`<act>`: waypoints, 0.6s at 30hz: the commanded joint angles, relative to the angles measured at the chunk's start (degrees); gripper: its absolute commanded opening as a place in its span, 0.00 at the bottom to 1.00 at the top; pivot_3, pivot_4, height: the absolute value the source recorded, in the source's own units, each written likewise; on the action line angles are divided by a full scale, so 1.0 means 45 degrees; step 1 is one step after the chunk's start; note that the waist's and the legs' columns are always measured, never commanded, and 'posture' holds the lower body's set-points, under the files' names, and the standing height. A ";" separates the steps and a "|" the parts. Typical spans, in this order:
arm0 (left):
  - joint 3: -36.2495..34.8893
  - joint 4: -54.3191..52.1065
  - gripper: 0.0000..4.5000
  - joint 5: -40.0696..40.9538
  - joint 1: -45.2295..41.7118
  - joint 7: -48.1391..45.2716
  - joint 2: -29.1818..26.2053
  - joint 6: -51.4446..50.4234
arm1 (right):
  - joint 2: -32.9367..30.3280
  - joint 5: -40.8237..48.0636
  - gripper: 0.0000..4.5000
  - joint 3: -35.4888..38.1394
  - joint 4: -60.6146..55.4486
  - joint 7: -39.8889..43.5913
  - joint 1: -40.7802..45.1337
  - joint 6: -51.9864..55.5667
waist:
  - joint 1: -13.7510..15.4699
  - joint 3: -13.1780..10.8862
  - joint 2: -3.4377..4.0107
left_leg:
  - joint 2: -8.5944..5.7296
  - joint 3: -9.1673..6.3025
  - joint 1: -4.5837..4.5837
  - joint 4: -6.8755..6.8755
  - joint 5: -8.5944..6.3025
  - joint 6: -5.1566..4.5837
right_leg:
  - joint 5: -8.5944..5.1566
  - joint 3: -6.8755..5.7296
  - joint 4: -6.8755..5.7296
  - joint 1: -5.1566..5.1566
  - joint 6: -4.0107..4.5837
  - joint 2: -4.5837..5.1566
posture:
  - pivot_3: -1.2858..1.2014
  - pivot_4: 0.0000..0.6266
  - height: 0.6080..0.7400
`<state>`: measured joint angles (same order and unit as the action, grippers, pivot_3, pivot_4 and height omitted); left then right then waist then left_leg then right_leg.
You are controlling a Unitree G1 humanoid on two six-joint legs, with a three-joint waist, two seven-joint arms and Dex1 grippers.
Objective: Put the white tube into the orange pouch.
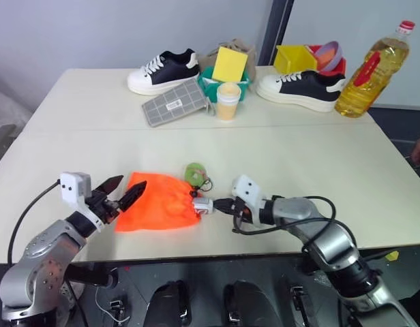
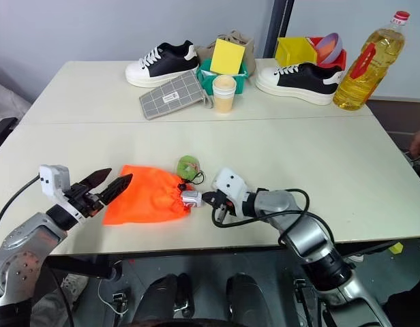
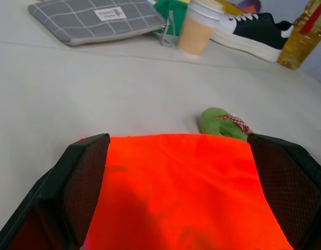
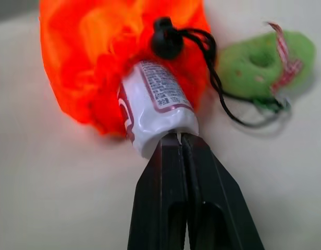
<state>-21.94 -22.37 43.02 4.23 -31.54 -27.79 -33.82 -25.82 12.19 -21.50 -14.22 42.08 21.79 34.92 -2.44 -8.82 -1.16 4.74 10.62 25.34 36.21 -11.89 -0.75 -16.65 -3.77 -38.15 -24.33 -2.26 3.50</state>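
From the head camera, the orange pouch (image 1: 157,202) lies flat near the front edge of the table (image 1: 298,157). The white tube (image 1: 202,204) pokes out of the pouch's bunched mouth. The right gripper (image 1: 222,206) has its tips right at the tube's outer end. The left gripper (image 1: 121,193) sits at the pouch's other end with its two black fingers spread wide.

From the left wrist, the spread fingers (image 3: 79,182) stand on both sides of the orange cloth. It looks like they touch nothing yet.

From the right wrist, the two black fingers (image 4: 173,172) are pressed tight together — not pinching anything. Their tips butt against the tube's flat end. Half the tube is already in the mouth, under the black cord stopper (image 4: 167,38). The green tag (image 4: 264,65) lies just beside, on its dark cord.

To do this well, I think the right arm should push slow and straight along the tube, while the left one holds the pouch so it cannot slide away.

There is lots of bare table behind the pouch — the shoes (image 1: 162,70), the cup (image 1: 228,101) and the oil bottle (image 1: 373,68) are far back. The front edge is close, so stay low and don't pull toward it.
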 commanded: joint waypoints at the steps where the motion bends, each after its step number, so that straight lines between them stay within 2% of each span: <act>1: -0.0028 -0.0473 1.00 -0.0097 0.0038 -0.0238 -0.0264 0.0380 | 0.0635 -0.0261 0.02 -0.0381 0.0573 0.0211 0.0767 -0.0685 | -0.0009 0.0000 0.0000 | 0.0000 0.0001 0.0000 0.0001 0.0000 0.0000 | 0.0000 0.0000 -0.0001 0.0000 0.0000 0.0000 | 0.52 0.24 1.00; 5: -0.0005 -0.0487 1.00 -0.0125 0.0136 -0.0285 -0.0328 0.0432 | 0.1488 -0.0132 0.02 -0.0531 0.0964 0.0380 0.1333 -0.0757 | -0.0022 0.0000 0.0001 | 0.0000 0.0003 0.0000 -0.0002 0.0002 0.0000 | 0.0015 0.0000 -0.0004 -0.0001 -0.0028 0.0000 | 0.52 0.24 1.00; 9: 0.0036 -0.0496 1.00 -0.0343 0.0212 -0.0265 -0.0468 0.0470 | 0.1533 -0.0421 0.02 -0.0508 0.1022 0.0377 0.1335 -0.0859 | -0.0018 0.0000 0.0001 | 0.0000 0.0003 0.0000 -0.0004 0.0001 0.0001 | 0.0020 -0.0001 -0.0005 -0.0003 -0.0035 0.0000 | 0.52 0.24 1.00; 16: -0.0421 0.0025 1.00 -0.0733 0.0410 -0.0365 -0.0898 0.0718 | -0.0653 -0.0185 0.02 0.1163 -0.0335 0.0656 -0.0421 -0.0728 | 0.0037 0.0002 -0.0003 | -0.0008 0.0009 0.0005 0.0003 -0.0021 0.0028 | -0.0002 0.0000 0.0011 0.0002 0.0005 0.0022 | 0.52 0.24 1.00; 18: -0.0667 0.0340 1.00 -0.0926 0.0562 -0.0549 -0.1192 0.0867 | -0.1441 0.0058 0.02 0.2195 -0.0649 0.0799 -0.1426 -0.1049 | 0.0024 0.0002 -0.0003 | -0.0007 0.0006 0.0003 -0.0002 -0.0023 0.0028 | -0.0002 0.0000 0.0008 -0.0001 0.0008 0.0021 | 0.52 0.24 1.00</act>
<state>-22.58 -20.95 39.44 6.45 -33.03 -31.80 -31.68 -30.76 10.73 -15.47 -13.87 44.93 17.05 31.94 -2.33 -8.81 -1.18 4.71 10.64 25.34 36.18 -11.99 -0.62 -16.66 -3.77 -38.11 -24.34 -2.23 3.58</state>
